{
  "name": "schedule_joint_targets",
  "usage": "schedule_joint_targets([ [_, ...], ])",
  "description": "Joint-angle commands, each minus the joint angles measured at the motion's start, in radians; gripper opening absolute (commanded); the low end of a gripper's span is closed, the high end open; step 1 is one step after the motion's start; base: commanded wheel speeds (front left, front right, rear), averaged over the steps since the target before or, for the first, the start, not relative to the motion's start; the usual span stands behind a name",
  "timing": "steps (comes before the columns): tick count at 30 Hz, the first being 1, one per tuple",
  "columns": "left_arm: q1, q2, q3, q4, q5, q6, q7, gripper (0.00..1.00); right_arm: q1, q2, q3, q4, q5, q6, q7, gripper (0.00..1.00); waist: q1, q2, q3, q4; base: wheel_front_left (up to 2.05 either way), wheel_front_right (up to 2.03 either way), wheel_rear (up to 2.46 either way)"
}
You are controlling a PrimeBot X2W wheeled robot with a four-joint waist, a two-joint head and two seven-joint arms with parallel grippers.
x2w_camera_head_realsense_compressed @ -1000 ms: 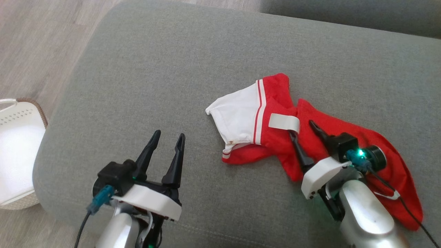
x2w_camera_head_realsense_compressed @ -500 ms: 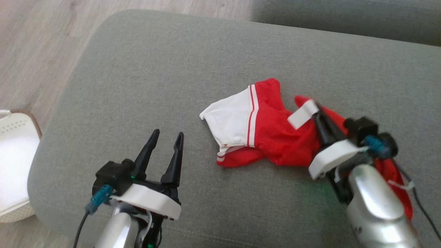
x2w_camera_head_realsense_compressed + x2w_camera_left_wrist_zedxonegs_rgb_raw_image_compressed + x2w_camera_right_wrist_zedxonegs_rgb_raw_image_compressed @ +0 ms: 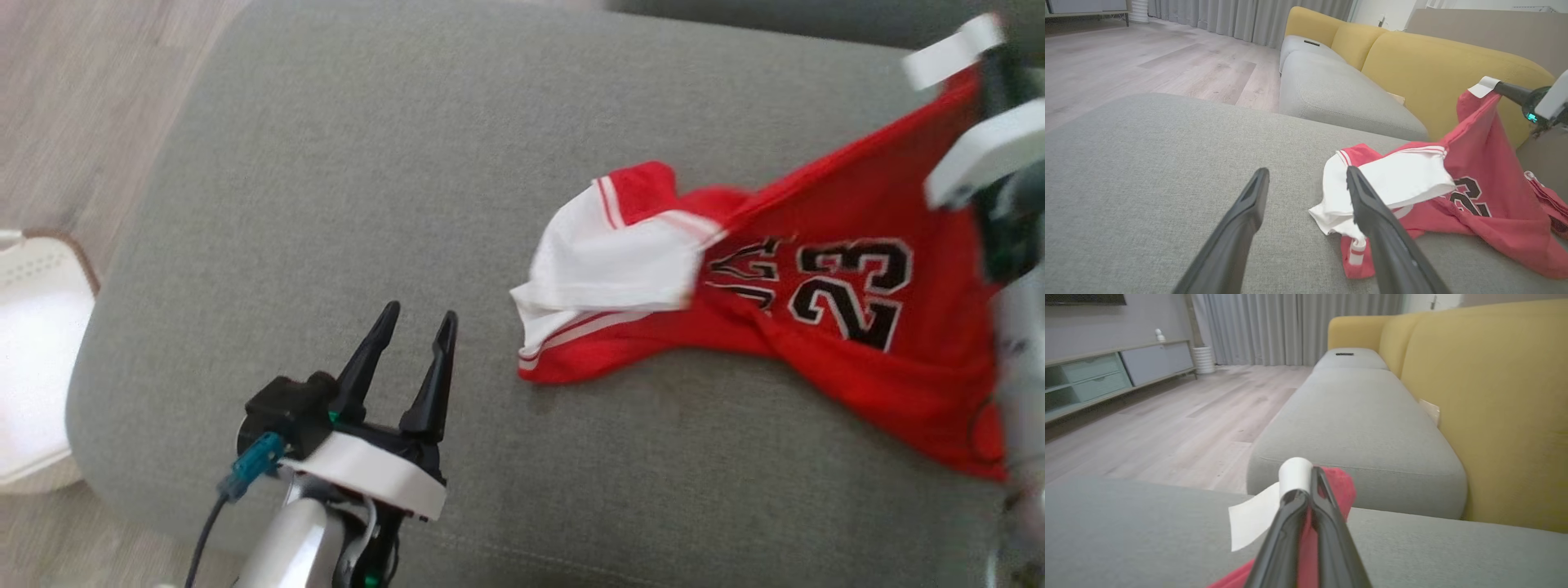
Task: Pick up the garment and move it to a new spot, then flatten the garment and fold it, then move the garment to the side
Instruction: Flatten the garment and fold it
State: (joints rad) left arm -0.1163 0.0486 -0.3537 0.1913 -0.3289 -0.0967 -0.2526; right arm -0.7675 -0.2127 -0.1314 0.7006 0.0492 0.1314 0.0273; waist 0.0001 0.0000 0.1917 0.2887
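Garment was a red top with a white part and a black 23 on it. The right gripper pinched it at one corner. That gripper's two dark fingers were squeezed together on the red cloth. A white tag stuck out right at their tips. The pinched corner hung in the air at the fingers. From there the cloth sloped down to the grey cushion, and its low end lay crumpled there. The white part was folded over the red at the end farthest from the right gripper.

The left gripper was over the grey cushion. Its fingers were spread apart and nothing was between them. The white end of the garment lay just ahead of it, a bit to its right. It was near the right fingertip but not touching it. A white basket sat on the wood floor, off to the left gripper's left, past the cushion's edge. Farther ahead of the left gripper was another grey seat with a yellow back.
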Motion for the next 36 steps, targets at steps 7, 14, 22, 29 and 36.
schedule_joint_targets([
  [7,-0.076,0.002,-0.006,-0.037,-0.028,0.003,-0.009,1.00,-0.203,-0.079,-0.170,0.081,-0.153,-0.001,0.036,0.00,-0.0001,0.0000,0.076,0.081,0.00,0.00,0.00],
  [14,-0.096,0.002,-0.026,-0.043,-0.050,0.011,-0.009,1.00,-0.326,-0.109,-0.324,0.183,-0.319,-0.001,0.018,1.00,-0.0001,0.0000,0.106,0.115,0.00,0.00,0.00],
  [22,-0.097,0.002,-0.007,-0.037,-0.040,0.021,-0.009,1.00,-0.290,-0.037,-0.325,0.315,-0.393,-0.001,-0.059,1.00,-0.0001,0.0000,0.069,0.068,0.00,0.00,0.00],
  [29,-0.089,0.002,0.048,-0.036,-0.008,0.017,-0.009,1.00,-0.244,0.051,-0.191,0.417,-0.292,-0.001,-0.221,1.00,-0.0001,0.0000,-0.004,-0.012,0.00,0.00,0.00],
  [36,-0.067,0.002,0.091,-0.038,0.008,0.013,-0.009,1.00,-0.136,0.124,0.008,0.388,-0.114,-0.001,-0.285,1.00,-0.0001,0.0000,-0.068,-0.087,0.00,0.00,0.00],
])
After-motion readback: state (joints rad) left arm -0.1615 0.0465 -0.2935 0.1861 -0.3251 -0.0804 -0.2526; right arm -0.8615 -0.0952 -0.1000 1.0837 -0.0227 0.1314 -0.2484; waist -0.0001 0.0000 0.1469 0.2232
